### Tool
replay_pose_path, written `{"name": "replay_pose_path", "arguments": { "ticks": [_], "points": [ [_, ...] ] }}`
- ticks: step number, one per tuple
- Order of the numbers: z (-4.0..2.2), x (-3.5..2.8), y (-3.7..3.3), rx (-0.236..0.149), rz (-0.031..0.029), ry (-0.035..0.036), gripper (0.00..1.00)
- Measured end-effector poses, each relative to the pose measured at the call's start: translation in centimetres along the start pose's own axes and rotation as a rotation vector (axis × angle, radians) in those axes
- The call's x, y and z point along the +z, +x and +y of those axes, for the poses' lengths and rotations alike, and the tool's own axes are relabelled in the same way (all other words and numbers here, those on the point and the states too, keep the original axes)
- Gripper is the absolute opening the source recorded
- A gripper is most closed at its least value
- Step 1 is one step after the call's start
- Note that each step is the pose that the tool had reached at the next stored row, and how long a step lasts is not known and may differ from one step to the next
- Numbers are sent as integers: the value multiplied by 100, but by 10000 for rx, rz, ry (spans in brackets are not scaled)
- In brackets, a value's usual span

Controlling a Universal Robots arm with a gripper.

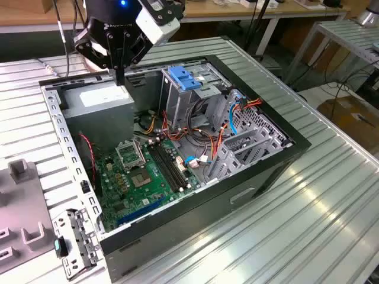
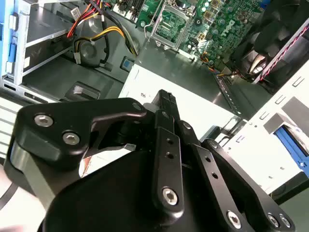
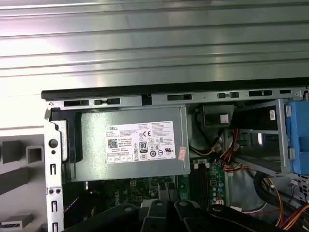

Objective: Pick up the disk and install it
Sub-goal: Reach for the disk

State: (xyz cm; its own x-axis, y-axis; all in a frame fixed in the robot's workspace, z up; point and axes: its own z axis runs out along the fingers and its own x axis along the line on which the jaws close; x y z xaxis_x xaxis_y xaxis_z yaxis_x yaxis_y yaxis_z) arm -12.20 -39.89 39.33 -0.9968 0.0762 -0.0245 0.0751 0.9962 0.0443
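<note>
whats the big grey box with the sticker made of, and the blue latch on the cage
Grey box: likely sheet metal, dull matt finish, with folded edges and a soft sheen. Blue latch: probably moulded plastic, even colour, slightly glossy.

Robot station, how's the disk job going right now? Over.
Gripper shut, empty, above the grey power supply. Disk not in hand. Loose cables beside the blue-latched drive cage. Over.
</note>
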Motion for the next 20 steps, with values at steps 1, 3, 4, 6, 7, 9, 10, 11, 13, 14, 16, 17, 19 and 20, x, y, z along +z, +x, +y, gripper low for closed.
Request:
{"name": "replay_pose_path", "arguments": {
  "ticks": [1,3,4,6,7,9,10,11,13,14,16,17,19,20],
  "points": [
    [0,0,0,0,0,0,11],
    [0,0,0,0,0,0,11],
    [0,0,0,0,0,0,11],
    [0,0,0,0,0,-1,11],
    [0,0,0,0,1,0,11],
    [0,0,0,0,0,-1,11],
    [0,0,2,1,0,0,11],
    [0,0,5,1,0,0,11],
    [-1,0,18,1,-1,-1,11],
    [-2,-1,28,0,0,0,11],
    [-4,-1,48,0,0,0,11],
    [-4,-1,53,0,0,0,11],
    [-5,-2,66,1,0,0,11],
    [-5,-2,71,0,0,0,11]
  ]
}}
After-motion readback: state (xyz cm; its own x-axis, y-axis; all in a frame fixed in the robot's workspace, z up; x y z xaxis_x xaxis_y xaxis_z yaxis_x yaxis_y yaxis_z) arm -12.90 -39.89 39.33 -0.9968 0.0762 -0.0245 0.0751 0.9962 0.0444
